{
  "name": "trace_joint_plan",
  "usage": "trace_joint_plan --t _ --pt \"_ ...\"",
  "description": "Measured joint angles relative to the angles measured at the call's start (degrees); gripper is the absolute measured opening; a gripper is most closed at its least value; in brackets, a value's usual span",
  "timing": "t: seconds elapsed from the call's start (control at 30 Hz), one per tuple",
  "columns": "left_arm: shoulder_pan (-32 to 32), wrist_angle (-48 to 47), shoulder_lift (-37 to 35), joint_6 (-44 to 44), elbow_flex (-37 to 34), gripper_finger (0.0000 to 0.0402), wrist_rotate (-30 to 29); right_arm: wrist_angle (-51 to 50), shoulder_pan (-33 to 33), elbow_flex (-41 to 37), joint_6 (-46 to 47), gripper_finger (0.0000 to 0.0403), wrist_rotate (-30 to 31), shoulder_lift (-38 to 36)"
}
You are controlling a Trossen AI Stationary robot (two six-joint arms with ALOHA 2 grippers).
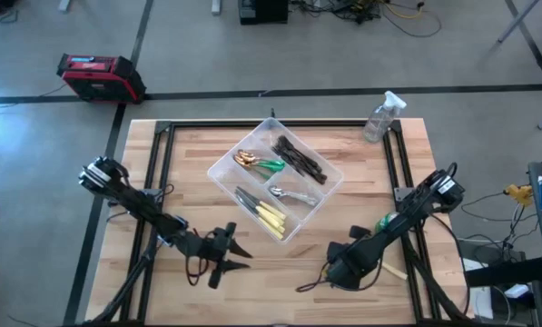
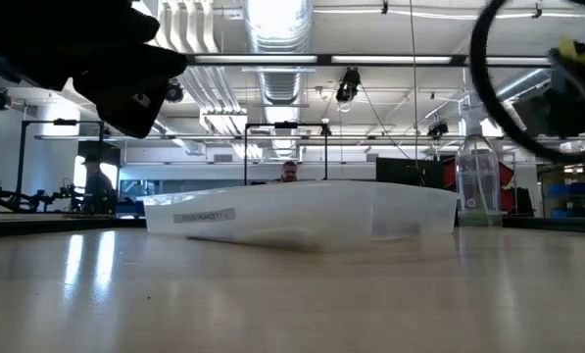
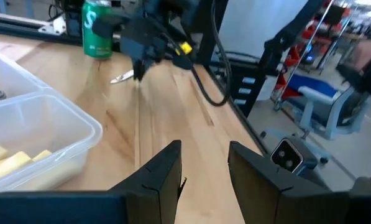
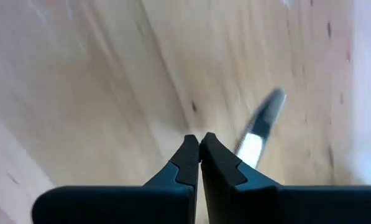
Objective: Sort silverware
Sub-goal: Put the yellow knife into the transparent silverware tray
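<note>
Here the silverware (image 1: 272, 182) is seen sorted in the compartments of a clear tray (image 1: 223, 166) at mid-table. The right gripper (image 4: 200, 149), fingers pressed together on nothing, is held low beside a silver piece (image 4: 260, 127) lying on the table (image 1: 180, 163). The left gripper (image 3: 204, 168), fingers narrowly parted and empty, is held near the tray.

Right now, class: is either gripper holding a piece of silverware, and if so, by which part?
Neither. The right gripper is shut on nothing, with a silver piece lying on the table beside its tips. The left gripper is open and empty.

Bare table (image 1: 280, 272) between both arms; tray (image 1: 223, 178) blocks the middle.
</note>
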Motion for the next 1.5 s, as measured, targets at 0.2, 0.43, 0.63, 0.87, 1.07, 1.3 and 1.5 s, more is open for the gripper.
trace_joint_plan --t 0.2,0.43,0.63,0.87,1.07,1.3,1.5 --pt "0.00 -5.90 0.86 0.15 3.11 0.0119 0.49 -7.81 -0.86 -2.37 -0.59 0.0000 -3.97 -0.22" --pt "0.00 -6.65 0.77 0.22 3.60 0.0119 1.15 -3.49 -1.02 -5.56 -0.49 0.0000 -9.04 -0.31" --pt "0.00 -6.87 0.77 0.22 3.48 0.0119 1.16 2.72 -2.90 -3.76 -0.93 0.0000 -6.91 -0.33" --pt "0.00 -6.80 1.51 2.51 5.93 0.0119 1.41 12.90 -7.50 0.38 -6.30 0.0000 0.44 -0.31" --pt "0.07 -6.83 6.63 6.71 11.51 0.0119 1.58 16.35 -8.74 6.99 -13.35 0.0000 4.46 -0.31" --pt "3.28 -9.82 15.39 8.94 19.92 0.0119 1.45 13.85 -5.26 9.92 -10.15 0.0000 4.71 -0.31" --pt "7.76 -17.53 20.34 11.00 28.56 0.0119 9.45 13.62 2.59 9.90 -0.75 0.0000 8.50 -0.29"
